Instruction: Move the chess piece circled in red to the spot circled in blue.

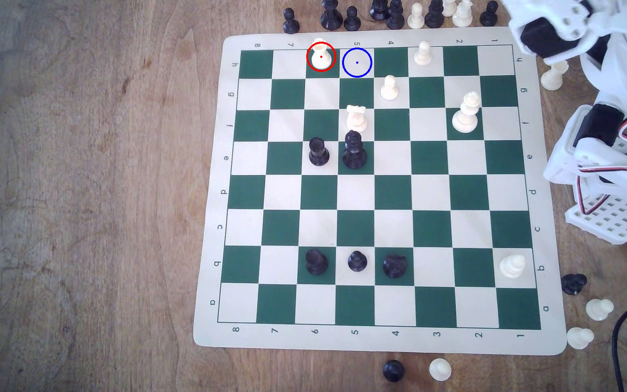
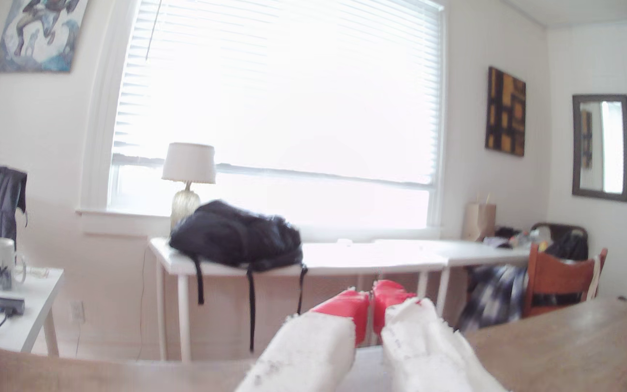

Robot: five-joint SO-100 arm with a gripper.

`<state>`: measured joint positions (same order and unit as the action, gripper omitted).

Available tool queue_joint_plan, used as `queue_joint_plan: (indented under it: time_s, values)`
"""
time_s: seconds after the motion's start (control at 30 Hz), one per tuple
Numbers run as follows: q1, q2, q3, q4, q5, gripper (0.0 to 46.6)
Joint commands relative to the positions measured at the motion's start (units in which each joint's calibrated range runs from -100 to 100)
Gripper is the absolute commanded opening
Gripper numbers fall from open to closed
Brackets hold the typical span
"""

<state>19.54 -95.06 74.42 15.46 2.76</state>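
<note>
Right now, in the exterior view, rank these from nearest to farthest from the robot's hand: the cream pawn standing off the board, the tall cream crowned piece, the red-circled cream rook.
The hand sits on the arm at the exterior view's top right.
1. Cream pawn, off the board's right edge.
2. Tall cream crowned piece, right side.
3. Red-circled cream rook, top row, left of centre.

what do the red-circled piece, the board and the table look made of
The red-circled piece: likely moulded plastic, a smooth cream surface with a soft sheen. The board: apparently a flexible roll-up mat, vinyl or similar, with rounded corners, a thin edge lying flat and matte printed squares. The table: wood or wood veneer, brown with visible grain and worn blotches.
</note>
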Motion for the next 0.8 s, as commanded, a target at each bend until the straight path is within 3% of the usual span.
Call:
queue_joint_plan:
  time_s: [0.0, 0.27, 0.6, 0.77]
  values:
    - [-1.9, 7.87, -9.78, 11.73, -0.24, 0.5]
    - [-4.17, 26.3, -20.39, 26.07, -2.2, 5.0]
    - [-3.7, 60.17, -45.41, 31.47, -8.4, 11.4]
    - [-2.92, 70.61, -52.48, 32.7, -9.13, 13.8]
